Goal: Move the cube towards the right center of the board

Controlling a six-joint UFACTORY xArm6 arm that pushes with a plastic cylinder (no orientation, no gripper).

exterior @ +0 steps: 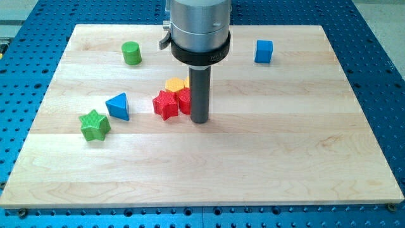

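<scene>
The blue cube [264, 51] sits near the view's top, right of centre, on the wooden board [285, 145]. My tip [200, 120] is at the board's middle, well below and left of the cube. It touches the right side of a small cluster: a red star [165, 104], a red block [185, 101] partly hidden by the rod, and a yellow block [175, 84] behind them.
A green cylinder [131, 52] stands at the top left. A blue triangle [118, 106] and a green star [95, 125] lie at the left. The arm's grey body [199, 28] hangs over the board's top centre. Blue perforated table surrounds the board.
</scene>
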